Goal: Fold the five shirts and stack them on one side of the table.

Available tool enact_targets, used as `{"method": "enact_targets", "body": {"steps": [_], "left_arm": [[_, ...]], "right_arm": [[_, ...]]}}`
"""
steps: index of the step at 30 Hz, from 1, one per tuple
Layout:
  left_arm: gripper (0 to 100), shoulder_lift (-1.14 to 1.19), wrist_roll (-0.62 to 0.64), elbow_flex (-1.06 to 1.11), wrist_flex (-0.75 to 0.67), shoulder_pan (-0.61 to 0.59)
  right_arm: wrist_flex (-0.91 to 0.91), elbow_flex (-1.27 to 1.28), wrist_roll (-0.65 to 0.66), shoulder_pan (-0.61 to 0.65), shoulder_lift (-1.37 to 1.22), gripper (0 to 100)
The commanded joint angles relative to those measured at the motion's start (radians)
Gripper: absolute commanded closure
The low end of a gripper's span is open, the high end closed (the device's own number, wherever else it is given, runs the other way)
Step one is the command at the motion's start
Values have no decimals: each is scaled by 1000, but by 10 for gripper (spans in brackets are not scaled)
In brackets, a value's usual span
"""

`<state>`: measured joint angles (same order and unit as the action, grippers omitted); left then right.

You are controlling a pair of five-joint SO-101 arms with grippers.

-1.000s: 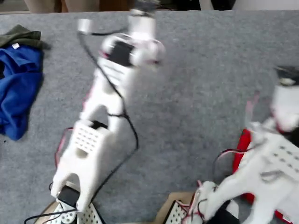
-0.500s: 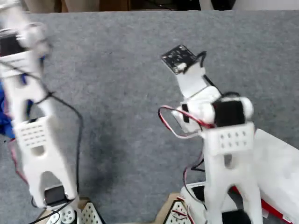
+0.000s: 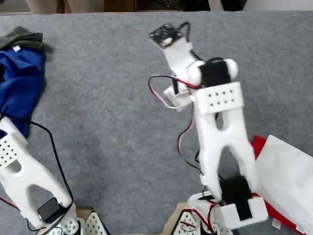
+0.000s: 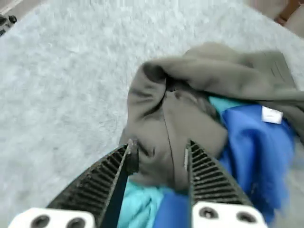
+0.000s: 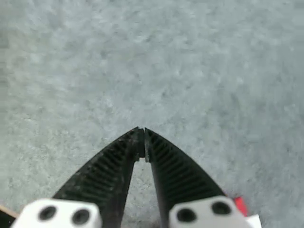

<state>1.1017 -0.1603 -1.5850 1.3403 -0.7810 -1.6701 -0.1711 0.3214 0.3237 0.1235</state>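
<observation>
A heap of shirts lies at the table's back left: an olive shirt (image 3: 22,36) (image 4: 190,95) on top, a blue shirt (image 3: 19,88) (image 4: 256,147) and a teal shirt (image 4: 137,204) under it. My left gripper (image 4: 159,152) is open just above the olive shirt, one finger on each side of a fold. A folded white shirt (image 3: 288,181) lies on a red shirt (image 3: 258,147) at the front right. My right gripper (image 5: 141,137) is shut and holds nothing, above bare grey table cover. The right arm (image 3: 215,98) stretches toward the back middle.
The grey table cover (image 3: 107,107) spreads between the heap and the folded stack. The left arm (image 3: 17,166) leans left toward the shirt heap. Loose cables (image 3: 166,98) hang from the right arm. Both arm bases stand at the front edge.
The left arm swung from the back middle over to the shirt heap at the left. The right arm came in from the right edge and stretched out to the back middle.
</observation>
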Motion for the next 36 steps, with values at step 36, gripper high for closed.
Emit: {"method": "enact_targets", "body": {"steps": [36], "left_arm": [[981, -599, 130, -89, 273, 358]], "right_arm": [[-101, -67, 0, 15, 79, 990]]}}
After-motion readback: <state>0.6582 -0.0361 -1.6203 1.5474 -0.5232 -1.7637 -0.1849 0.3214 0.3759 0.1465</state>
